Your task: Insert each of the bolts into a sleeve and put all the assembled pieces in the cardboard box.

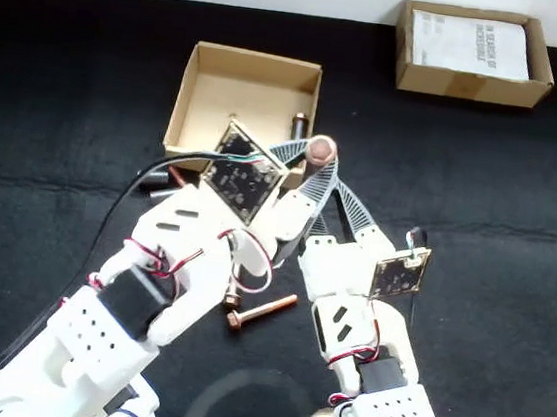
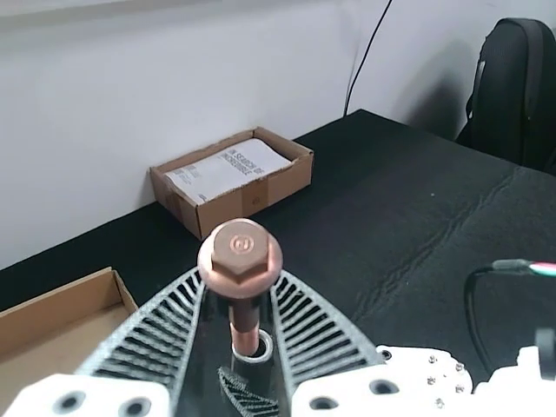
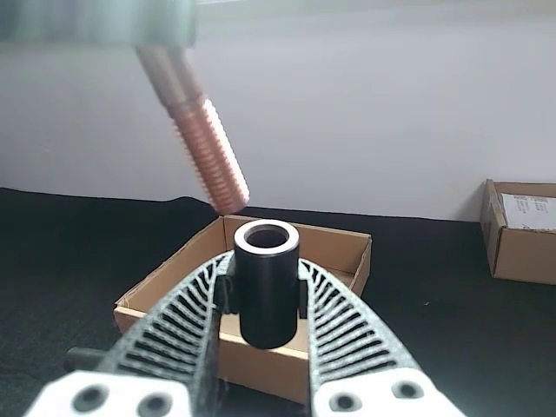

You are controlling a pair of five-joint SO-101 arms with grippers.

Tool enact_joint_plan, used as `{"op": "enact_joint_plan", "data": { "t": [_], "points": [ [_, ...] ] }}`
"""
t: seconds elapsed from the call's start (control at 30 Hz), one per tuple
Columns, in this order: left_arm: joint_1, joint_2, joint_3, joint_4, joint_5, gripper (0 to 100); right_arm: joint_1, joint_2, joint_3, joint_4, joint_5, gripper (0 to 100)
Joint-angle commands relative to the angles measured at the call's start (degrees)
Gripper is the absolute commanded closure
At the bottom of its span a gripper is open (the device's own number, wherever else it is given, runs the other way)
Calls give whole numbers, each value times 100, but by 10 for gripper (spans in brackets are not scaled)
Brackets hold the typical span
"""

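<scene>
My left claw is clamped on a copper bolt, gripping the shaft just under the hexagonal head, with the threaded end pointing down. My right claw is clamped around a black sleeve, which stands upright with its silver-rimmed mouth facing up. The two claws meet above the bench, just near the right corner of the open cardboard box.

In the right wrist view the bolt comes down at a slant, and its threaded tip hangs just above the rim of the sleeve's mouth and has not gone in. In the left wrist view the shaft lines up with the silver rim below it.

Inside the cardboard box, close to its right wall, stands a dark piece with a pale top; I cannot tell whether it is an assembled one. A second bolt lies loose on the bench between my two arms, near me, with its head to the left. A dark cylinder lies on the bench just near the box's near-left corner, partly behind my left arm's cable. A smaller box with paper sits at the far right.
</scene>
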Motion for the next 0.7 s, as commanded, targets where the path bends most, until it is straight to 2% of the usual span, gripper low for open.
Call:
{"op": "enact_joint_plan", "data": {
  "t": [0.0,0.67],
  "points": [
    [-31,171,-444,-88,-62,991,-31,-22,787,4,18,991],
    [-48,796,-242,-70,-70,991,4,-22,787,4,18,991]
  ]
}}
